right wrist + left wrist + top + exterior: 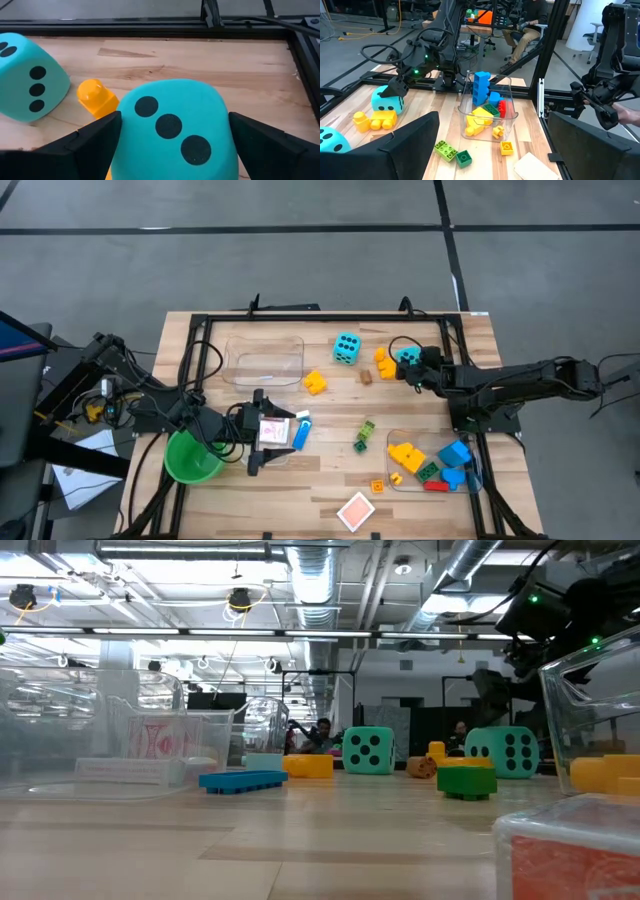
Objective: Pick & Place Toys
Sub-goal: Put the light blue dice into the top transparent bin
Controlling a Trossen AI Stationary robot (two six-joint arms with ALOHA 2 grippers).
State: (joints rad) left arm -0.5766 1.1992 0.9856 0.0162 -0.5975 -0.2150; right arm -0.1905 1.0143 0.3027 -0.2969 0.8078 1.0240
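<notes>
My right gripper (170, 135) has its two fingers spread wide with a cyan die (172, 127) sitting between them, three black dots facing my wrist camera; I can't tell whether the pads actually touch the foam. From overhead that die (407, 358) lies near the table's far edge toward the right side, with an orange brick (385, 364) just beside it and a second cyan die (346, 348) further along the same edge toward the middle. A yellow brick (315, 383) lies a little nearer the centre. My left gripper (262, 444) has its fingers apart too, holding nothing, over a clear bin (272, 438) near the table's left side, where a red-and-white card (274, 430) rests and a blue brick (301, 434) lies at the bin's edge. The green cup (192, 457) stands just beside that arm by the left edge. A second clear bin (264, 361) sits toward the far left corner. Around the middle of the table I see a small green brick pair (364, 436), and toward the near edge a small orange brick (377, 486) and another playing card (356, 511). Toward the near right corner a third clear bin (509, 107) contains yellow (406, 456), blue (454, 454), green (429, 471) and red (436, 486) bricks
</notes>
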